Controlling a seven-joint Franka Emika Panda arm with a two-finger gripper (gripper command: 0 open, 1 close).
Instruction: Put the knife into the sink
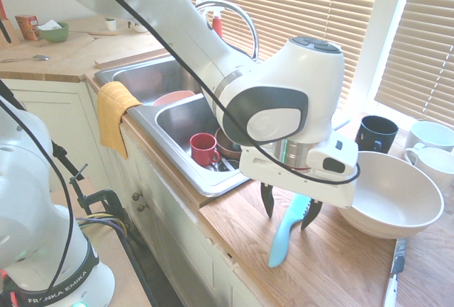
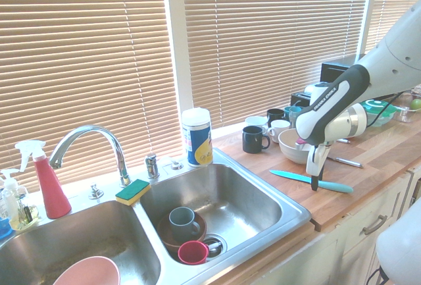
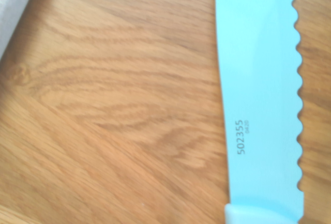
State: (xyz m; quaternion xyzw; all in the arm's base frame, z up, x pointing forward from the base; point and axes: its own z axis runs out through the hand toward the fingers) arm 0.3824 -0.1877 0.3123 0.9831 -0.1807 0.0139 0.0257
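Note:
The turquoise knife (image 1: pixel 286 237) lies flat on the wooden counter to the right of the sink (image 1: pixel 164 152), its handle toward the counter's front edge and its serrated blade (image 3: pixel 258 79) toward the big bowl. My gripper (image 1: pixel 289 209) is lowered over the blade. One dark finger stands on each side of it, and a gap still shows on the left side. In the second exterior view the knife (image 2: pixel 296 178) lies beside the sink rim (image 2: pixel 289 209), with the gripper (image 2: pixel 314 181) down over its middle. The wrist view shows the blade from close by, lying on the wood.
A large white bowl (image 1: pixel 391 195) sits just behind the gripper. A metal-bladed knife with a white handle (image 1: pixel 394 270) lies to the right. Mugs (image 1: pixel 376 133) stand near the window. The right basin holds a red mug (image 1: pixel 204 149) and dishes. A yellow cloth (image 1: pixel 113 112) hangs over the sink's front.

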